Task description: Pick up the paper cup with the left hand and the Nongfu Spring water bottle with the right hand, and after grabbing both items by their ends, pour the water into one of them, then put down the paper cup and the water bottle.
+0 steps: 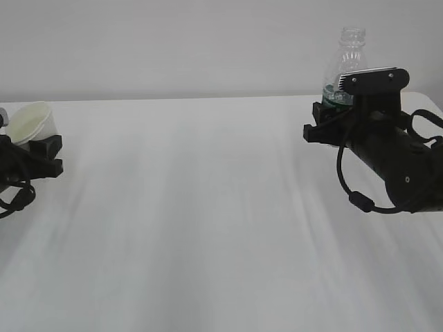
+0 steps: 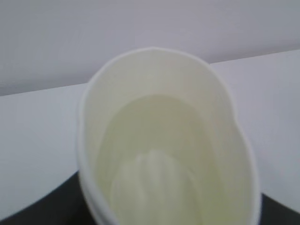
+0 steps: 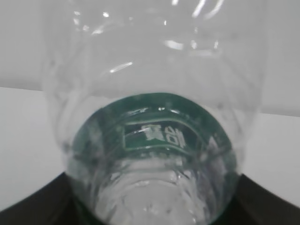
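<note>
At the far left edge of the exterior view my left gripper [image 1: 40, 149] is shut on the lower part of the paper cup [image 1: 31, 123]. The cup leans, its mouth turned up and to the left. In the left wrist view the cup [image 2: 164, 140] fills the frame, its rim pressed into a dented oval; I cannot tell whether water lies inside. On the right, my right gripper [image 1: 327, 126] is shut on the base of the upright Nongfu Spring water bottle [image 1: 349, 59], which has no cap. The bottle's green label [image 3: 159, 133] shows through the clear plastic in the right wrist view.
A white table [image 1: 208, 207] stretches between the two arms, with a plain pale wall behind. The right arm's black cable [image 1: 356, 197] loops down beside its wrist. The cup stands close to the left border of the exterior view.
</note>
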{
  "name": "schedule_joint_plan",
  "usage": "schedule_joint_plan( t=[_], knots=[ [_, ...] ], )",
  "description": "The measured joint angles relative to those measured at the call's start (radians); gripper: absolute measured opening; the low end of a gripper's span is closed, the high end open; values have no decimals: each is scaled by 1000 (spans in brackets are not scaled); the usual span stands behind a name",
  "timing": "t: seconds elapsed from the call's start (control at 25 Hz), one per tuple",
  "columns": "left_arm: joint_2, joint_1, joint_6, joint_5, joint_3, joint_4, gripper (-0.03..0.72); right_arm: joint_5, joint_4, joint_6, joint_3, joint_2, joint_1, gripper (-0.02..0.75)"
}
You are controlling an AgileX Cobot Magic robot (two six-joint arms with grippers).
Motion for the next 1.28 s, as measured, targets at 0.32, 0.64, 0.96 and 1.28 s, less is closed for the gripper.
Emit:
schedule_joint_plan(
  t=[0.32, 0.64, 0.96, 1.28],
  knots=[
    [55, 0, 0, -24, 0, -9, 397, 0, 0, 0, 12, 0, 0, 456],
    [92, 0, 0, -49, 0, -27, 397, 0, 0, 0, 28, 0, 0, 456],
    [122, 0, 0, -82, 0, -29, 397, 0, 0, 0, 28, 0, 0, 456],
    [135, 0, 0, -85, 0, -33, 397, 0, 0, 0, 28, 0, 0, 456]
  ],
)
